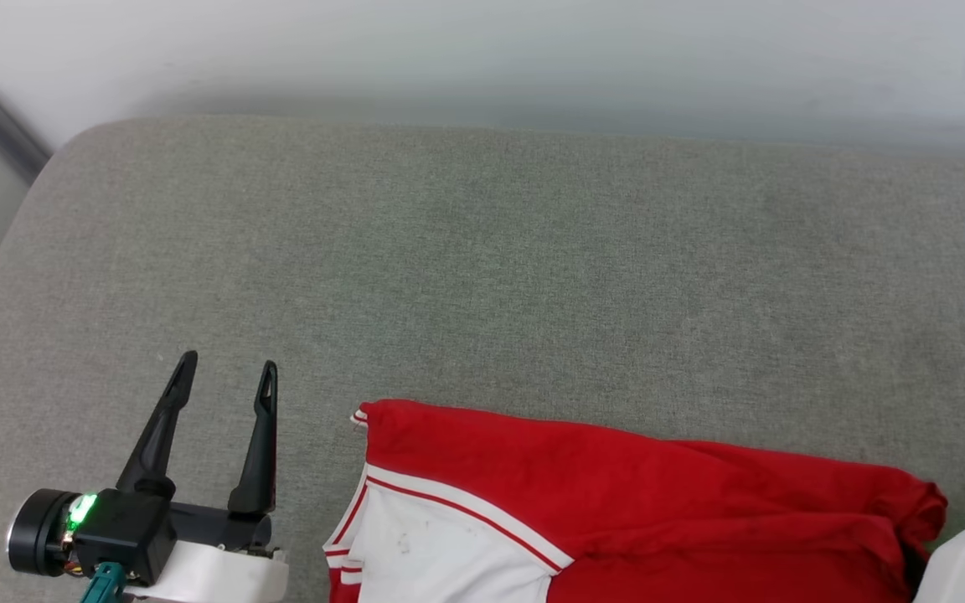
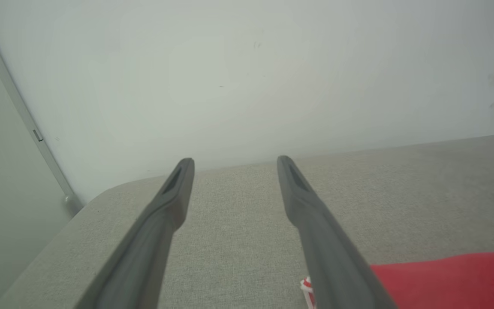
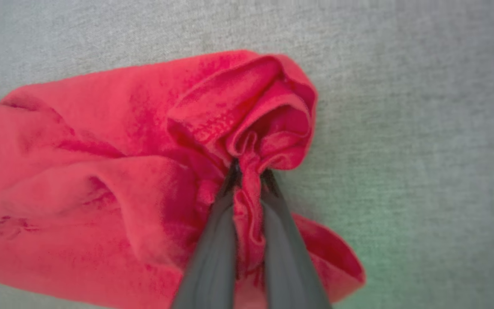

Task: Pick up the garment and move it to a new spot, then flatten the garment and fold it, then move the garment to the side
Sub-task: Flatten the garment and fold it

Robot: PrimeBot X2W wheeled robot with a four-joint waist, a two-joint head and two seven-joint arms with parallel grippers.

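here 1 garment (image 3: 114, 171), pinched by right gripper (image 3: 249, 174).

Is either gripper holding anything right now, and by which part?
The right gripper is shut on a bunched fold at the jersey's right end. The left gripper is open, holding nothing.

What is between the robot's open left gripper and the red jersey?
Just bare grey cushion lies between the left gripper and the red jersey. The head view shows that gap, with nothing resting in it.
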